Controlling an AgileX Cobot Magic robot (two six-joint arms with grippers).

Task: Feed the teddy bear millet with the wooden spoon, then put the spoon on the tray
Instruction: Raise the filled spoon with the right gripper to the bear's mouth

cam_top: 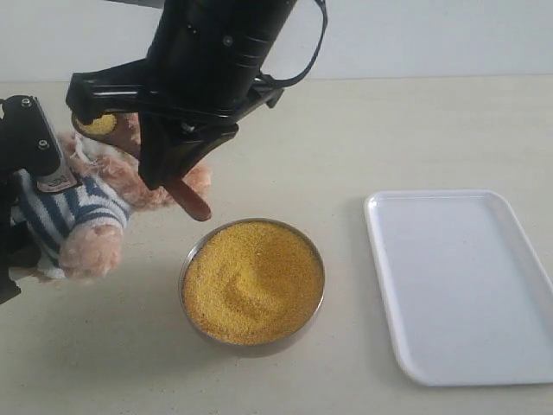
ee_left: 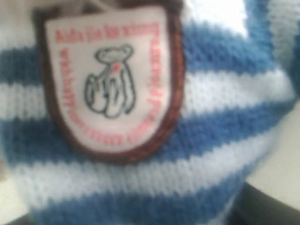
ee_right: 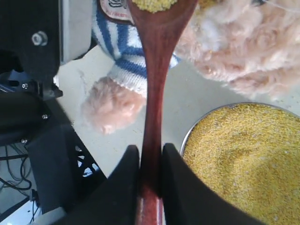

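Item: teddy bear [cam_top: 82, 216], plush, light brown, at the left edge of the tabletop [cam_top: 389, 130], its striped shirt [ee_left: 225, 117] in blue and white. Wooden spoon [cam_top: 186, 197], dark reddish brown, held above the tabletop with its round end up by the bear and carrying a small heap of yellow grains; the handle end points down toward the bowl [cam_top: 318, 298]. Right gripper [ee_right: 151, 159]: fingers pressed together on the spoon handle, plain only in the right wrist view, since the exterior view hides the grip behind the black housing. Left gripper [cam_top: 26, 156]: against the bear's side in the exterior view; whether spread or closed, cannot tell, as its own wrist view shows no fingers. That view gives the chest badge [ee_left: 110, 79]: white shield, brown border, red lettering too blurred to read, a small bear outline in the middle. Millet [cam_top: 252, 281]: fills the metal bowl, surface dented, just beside the bear. Tray [cam_top: 458, 277]: white, flat, well apart to the right, seen in the exterior view only.
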